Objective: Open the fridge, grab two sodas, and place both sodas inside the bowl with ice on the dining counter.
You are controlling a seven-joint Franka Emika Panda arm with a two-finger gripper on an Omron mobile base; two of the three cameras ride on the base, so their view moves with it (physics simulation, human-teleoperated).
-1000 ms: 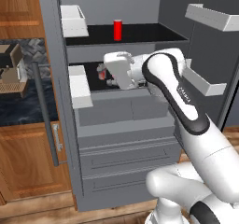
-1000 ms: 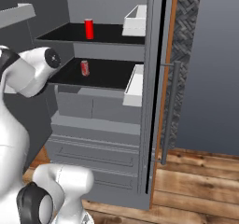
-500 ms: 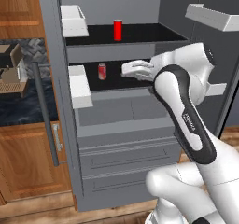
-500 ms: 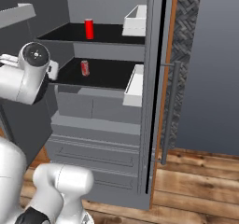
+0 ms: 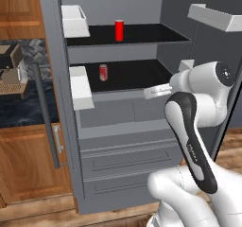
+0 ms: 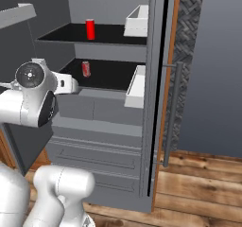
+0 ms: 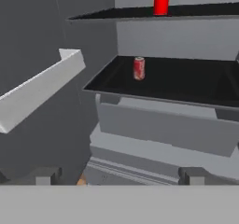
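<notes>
The grey fridge [image 5: 118,126] stands open. Two red sodas stand upright inside: one [image 5: 119,30] on the upper shelf, one [image 5: 103,72] below.

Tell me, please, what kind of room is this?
Most likely a home kitchen: an open grey fridge with red soda cans on its shelves, brown wooden cabinets beside it, and a wood plank floor.
</notes>
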